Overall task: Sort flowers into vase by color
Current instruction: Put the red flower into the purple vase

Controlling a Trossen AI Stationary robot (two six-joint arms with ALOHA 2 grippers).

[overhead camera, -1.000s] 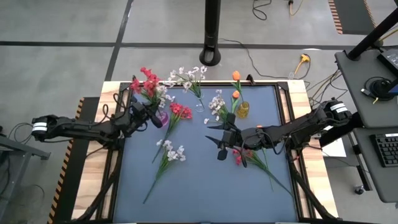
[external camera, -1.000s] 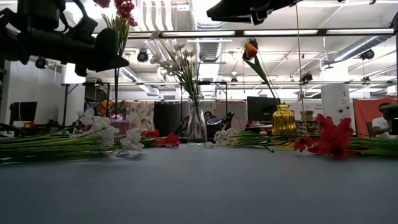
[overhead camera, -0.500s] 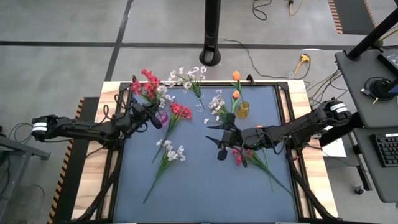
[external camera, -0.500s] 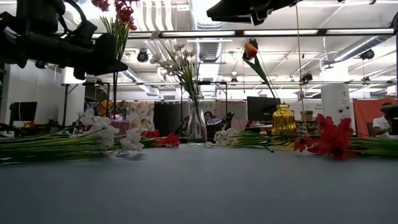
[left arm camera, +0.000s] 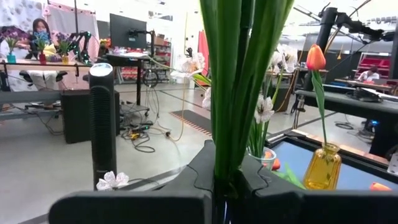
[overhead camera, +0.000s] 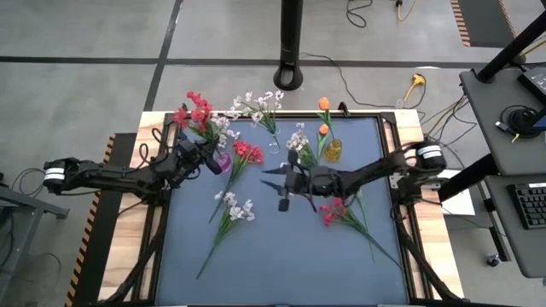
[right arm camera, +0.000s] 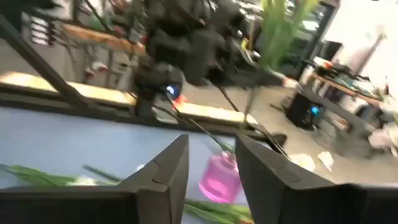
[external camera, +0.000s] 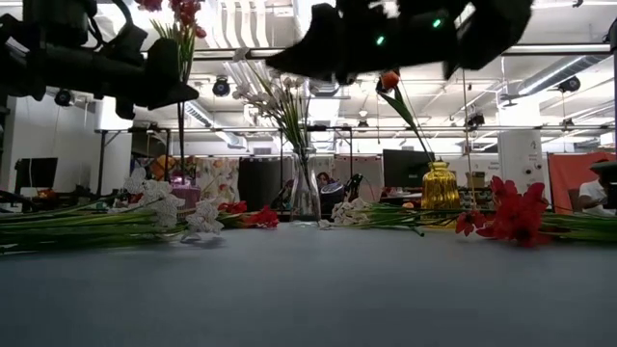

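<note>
My left gripper [overhead camera: 210,159] [left arm camera: 227,186] is shut on a red-blossomed spray [overhead camera: 194,111] and holds it upright over the pink vase [overhead camera: 223,160]; whether the stem ends are inside the vase I cannot tell. My right gripper [overhead camera: 275,188] [right arm camera: 211,168] hangs open above the table's middle, facing the pink vase [right arm camera: 219,177] and touching nothing. White sprays [overhead camera: 256,104] stand in a clear vase [overhead camera: 273,146]. One orange tulip stands in a yellow vase [overhead camera: 333,152]. A red spray [overhead camera: 246,153], two white sprays [overhead camera: 235,208] [overhead camera: 299,139] and another red spray [overhead camera: 334,211] lie flat on the mat. My left gripper pinches the red spray's bundled green stems [left arm camera: 229,137] between its two fingers, below the blossoms. The fingers come level from the table's left and lie across the stems. The spray stands upright, blossoms above the fingers [external camera: 154,82], stems running down below them.
The three vases stand in a row near the mat's far edge. Loose sprays lie on the mat's left-middle and right-middle; the near middle of the blue mat [overhead camera: 281,264] is bare. A black pole base [overhead camera: 290,78] stands beyond the far edge.
My right arm has swung toward the table's left, carrying its open gripper from right of centre to the middle, nearer the pink vase. My left gripper has risen slightly, and the red spray's blossoms have gone up with it.
</note>
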